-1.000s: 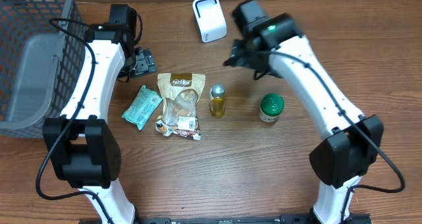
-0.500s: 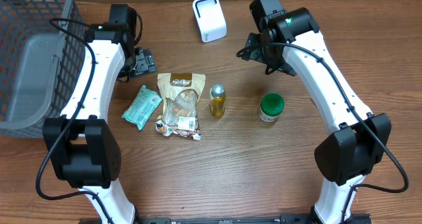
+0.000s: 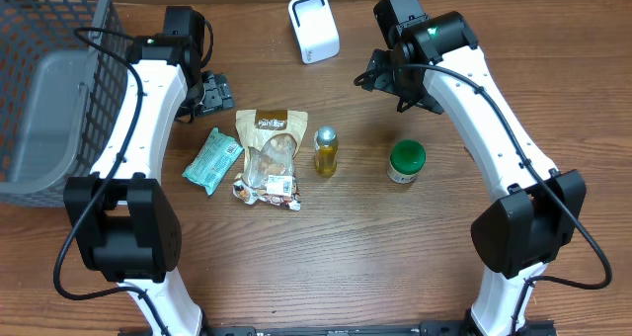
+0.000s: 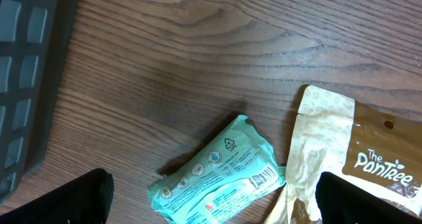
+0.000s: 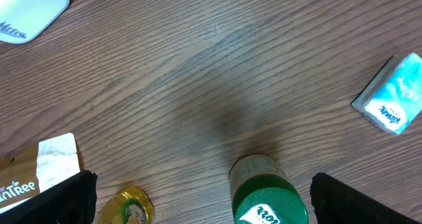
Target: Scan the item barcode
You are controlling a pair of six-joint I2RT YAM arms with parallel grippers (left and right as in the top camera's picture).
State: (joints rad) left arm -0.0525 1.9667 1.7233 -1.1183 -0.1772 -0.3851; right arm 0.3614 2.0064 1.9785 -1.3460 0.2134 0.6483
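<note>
Several items lie mid-table: a teal packet (image 3: pixel 212 160) (image 4: pixel 214 181) with its barcode facing up, a brown snack bag (image 3: pixel 270 153) (image 4: pixel 343 158), a small yellow bottle (image 3: pixel 326 151) (image 5: pixel 126 209) and a green-lidded jar (image 3: pixel 406 161) (image 5: pixel 267 194). The white scanner (image 3: pixel 314 28) (image 5: pixel 30 10) stands at the back. My left gripper (image 3: pixel 207 92) (image 4: pixel 214 201) hangs open above and behind the teal packet, holding nothing. My right gripper (image 3: pixel 393 87) (image 5: pixel 211 201) is open and empty, hovering behind the jar and the yellow bottle.
A dark mesh basket (image 3: pixel 49 79) (image 4: pixel 26 72) with a grey liner fills the left side. A blue tissue pack (image 5: pixel 392 102) lies to the right in the right wrist view. Bare wood lies between the items and the front edge.
The right arm swung right and slightly back, from near the scanner to behind the jar, then held still. The left arm and the items have not moved.
</note>
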